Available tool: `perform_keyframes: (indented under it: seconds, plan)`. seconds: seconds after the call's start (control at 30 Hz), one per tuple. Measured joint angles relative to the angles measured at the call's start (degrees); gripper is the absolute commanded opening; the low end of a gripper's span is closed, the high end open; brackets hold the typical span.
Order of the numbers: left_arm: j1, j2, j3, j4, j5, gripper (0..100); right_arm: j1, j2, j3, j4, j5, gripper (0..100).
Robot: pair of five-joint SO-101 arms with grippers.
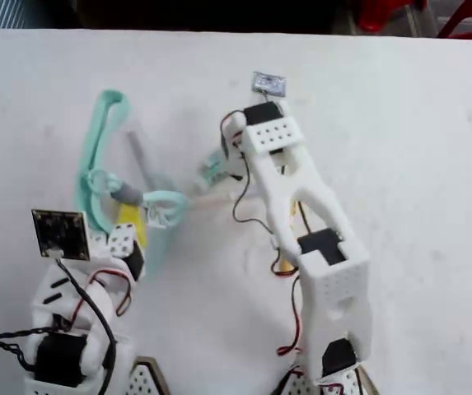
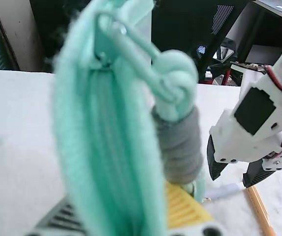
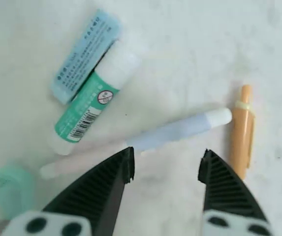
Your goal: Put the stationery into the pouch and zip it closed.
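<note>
Zero items confirmed inside the pouch (image 1: 100,156).

High view: pouch lies on the counter (image 1: 400,123), its near end at the left gripper (image 1: 137,229). Right gripper (image 1: 219,174) hangs just beside the pouch, over blurred stationery. A grey piece (image 1: 128,194) sits at the pouch. Cannot tell whether it is stationery or part of the zip pull.

Left wrist view: left jaws pinch the pouch's mint edge. Grey piece, with a knotted mint cord on top, stands against the fabric. Right gripper is farther off, low over the counter.

Right wrist view: right jaws spread, holding nothing, with a pale pen (image 3: 175,132) that lies crosswise in front of their tips. Orange pen (image 3: 241,128) lies just beside one jaw. Glue stick (image 3: 86,115) and blue eraser (image 3: 84,54) lie touching, beyond the pens. All four are on the counter.

Judgement: loading has barely begun. Four items to go in, and the zip is not yet closed.
</note>
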Motion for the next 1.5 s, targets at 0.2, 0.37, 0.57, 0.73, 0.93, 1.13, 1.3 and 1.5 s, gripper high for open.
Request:
perform_keyframes:
  seconds: [0.2,0.37,0.57,0.73,0.93,1.13,1.3,1.5]
  plan:
    - [0.0,0.0,0.0,0.0,0.0,2,-0.44,2.73,-0.26,0.0,-2.81,23.1]
    - [0.0,0.0,0.0,0.0,0.0,2,-0.53,6.15,-0.35,0.0,-6.33,24.0]
    - [0.0,0.0,0.0,0.0,0.0,2,-0.44,7.38,-0.88,-2.81,-6.68,24.0]
    - [0.0,0.0,0.0,0.0,0.0,2,-0.44,7.47,-1.58,-3.08,-6.86,24.0]
    - [0.0,0.0,0.0,0.0,0.0,2,0.79,8.0,-1.93,-3.25,-6.86,23.8]
    - [0.0,0.0,0.0,0.0,0.0,2,0.97,12.31,-4.31,-3.96,-6.95,23.8]
    - [0.0,0.0,0.0,0.0,0.0,2,0.97,16.35,-8.62,-3.6,-7.03,19.7]
    - [0.0,0.0,0.0,0.0,0.0,2,1.85,19.43,-15.12,2.9,-7.03,2.4]
